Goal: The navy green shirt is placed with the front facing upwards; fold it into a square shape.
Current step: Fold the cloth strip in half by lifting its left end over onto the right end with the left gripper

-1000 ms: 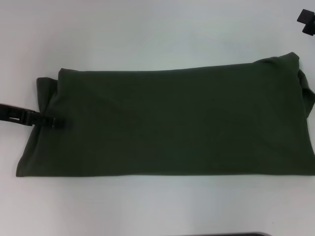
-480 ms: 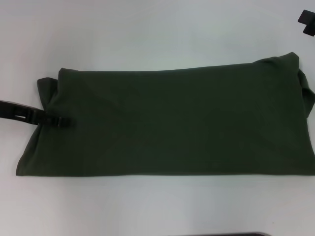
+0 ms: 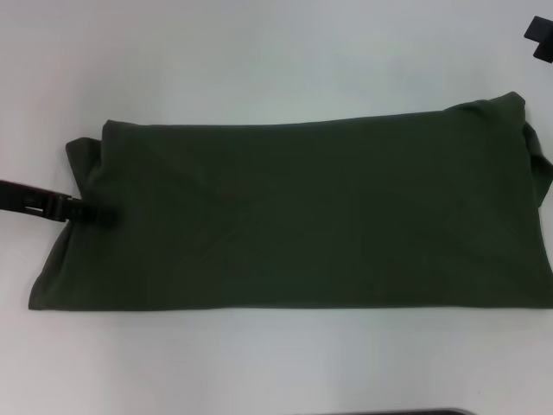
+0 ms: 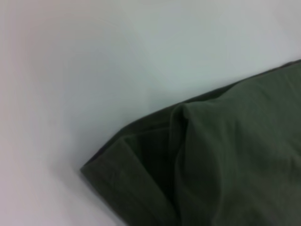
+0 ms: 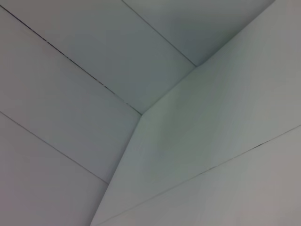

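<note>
Your navy green shirt (image 3: 302,212) lies on the white table (image 3: 259,60) as a long band, sides already turned in, so an end-to-end fold is probably what's left. The left gripper (image 3: 93,213) sits low at the shirt's left end — you can't tell whether its fingers are spread or pinching cloth; the right gripper (image 3: 540,39) waits parked at the far right. If it catches only the top layer, the band will likely peel open when lifted — and one-sided pulling could skew it.
</note>
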Controlling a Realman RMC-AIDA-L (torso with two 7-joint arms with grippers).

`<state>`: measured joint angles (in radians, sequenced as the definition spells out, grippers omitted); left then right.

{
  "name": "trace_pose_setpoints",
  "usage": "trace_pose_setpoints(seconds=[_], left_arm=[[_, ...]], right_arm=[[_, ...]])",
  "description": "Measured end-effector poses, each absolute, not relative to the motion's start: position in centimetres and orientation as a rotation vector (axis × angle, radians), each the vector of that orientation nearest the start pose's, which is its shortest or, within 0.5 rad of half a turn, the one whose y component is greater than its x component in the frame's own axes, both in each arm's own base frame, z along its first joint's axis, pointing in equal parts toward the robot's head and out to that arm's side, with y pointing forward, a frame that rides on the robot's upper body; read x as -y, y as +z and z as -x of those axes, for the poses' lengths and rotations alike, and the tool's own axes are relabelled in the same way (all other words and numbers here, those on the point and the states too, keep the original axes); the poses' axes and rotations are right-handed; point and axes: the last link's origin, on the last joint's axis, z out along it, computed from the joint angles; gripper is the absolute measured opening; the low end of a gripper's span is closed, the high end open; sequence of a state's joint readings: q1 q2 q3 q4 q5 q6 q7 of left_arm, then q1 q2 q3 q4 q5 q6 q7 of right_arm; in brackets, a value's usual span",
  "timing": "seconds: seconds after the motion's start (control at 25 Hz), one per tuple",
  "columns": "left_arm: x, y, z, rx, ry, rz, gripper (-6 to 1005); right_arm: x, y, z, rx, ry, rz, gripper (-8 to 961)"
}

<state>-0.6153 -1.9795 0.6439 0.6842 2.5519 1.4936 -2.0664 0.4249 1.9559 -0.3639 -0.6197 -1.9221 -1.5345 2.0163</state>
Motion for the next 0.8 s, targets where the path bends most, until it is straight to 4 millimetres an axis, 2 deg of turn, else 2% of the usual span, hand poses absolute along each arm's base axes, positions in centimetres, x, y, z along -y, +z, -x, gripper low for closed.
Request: trace_pose_setpoints(seconds=[0.28, 0.52, 0.6, 0.8], left_arm=[[-33.92, 3.19, 31.96, 1.475, 0.007, 2.507, 604], [-33.91, 3.11, 32.04, 1.48, 0.014, 2.503, 357], [-33.9, 3.06, 32.04, 1.481, 0.014, 2.503, 151], [-33.88, 3.05, 32.06, 1.481, 0.016, 2.503, 52]], right_arm=[[-32.3, 9.66, -33.45, -1.521, 1.073, 1.995, 758], [-32.22, 9.66, -33.52, -1.524, 1.073, 1.993, 757], [-32.2, 9.66, -33.54, -1.524, 1.072, 1.993, 757], [-32.15, 9.66, -33.59, -1.524, 1.071, 1.992, 758]])
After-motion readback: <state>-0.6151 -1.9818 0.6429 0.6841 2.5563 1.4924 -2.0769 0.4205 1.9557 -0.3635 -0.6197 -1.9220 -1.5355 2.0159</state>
